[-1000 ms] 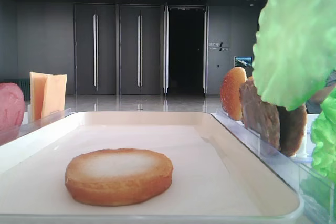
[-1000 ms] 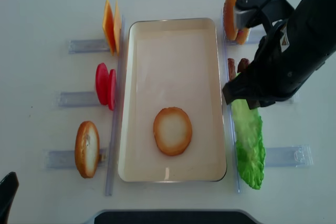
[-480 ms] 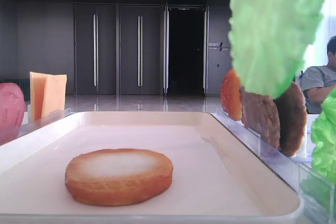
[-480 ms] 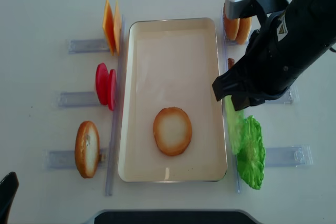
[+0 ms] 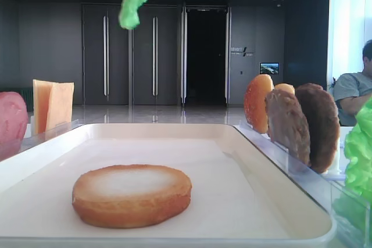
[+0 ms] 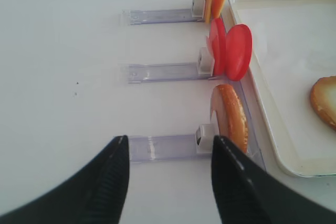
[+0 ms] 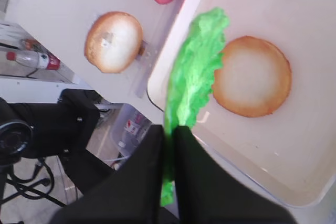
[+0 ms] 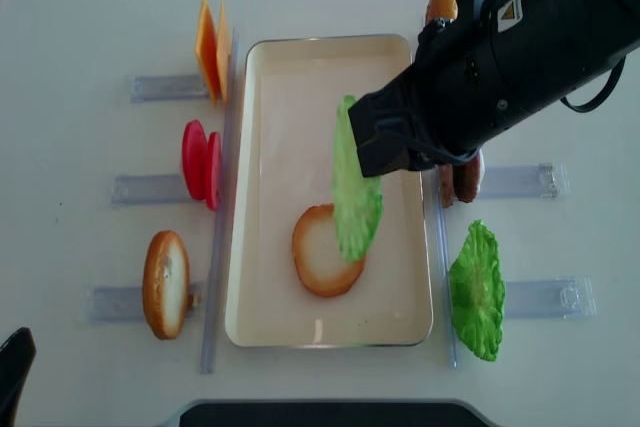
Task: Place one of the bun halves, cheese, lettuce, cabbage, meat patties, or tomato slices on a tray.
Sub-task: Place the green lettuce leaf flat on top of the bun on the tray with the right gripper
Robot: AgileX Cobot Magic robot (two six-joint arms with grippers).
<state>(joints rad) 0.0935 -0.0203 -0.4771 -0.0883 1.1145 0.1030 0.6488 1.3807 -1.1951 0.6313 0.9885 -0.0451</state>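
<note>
- Since a second ago the right gripper has swung from beside the right-hand racks to above the tray, carrying the lettuce with it; the leaf that hung outside the tray's right rim now dangles over its middle
- Right gripper: jaws pinched shut on the leaf's edge; the leaf hangs edge-down, its lower end over the right side of the toasted bun half, and I cannot tell whether they touch
- Left gripper: fingers spread apart, nothing between them, parked beside the left racks near the second bun half
- Done, as I judge it: one bun half lies flat in the tray, and the lettuce has been lifted and brought over
- Left: lower and release the leaf; cheese, tomato slices, meat patties and a second lettuce leaf sit in their racks
</note>
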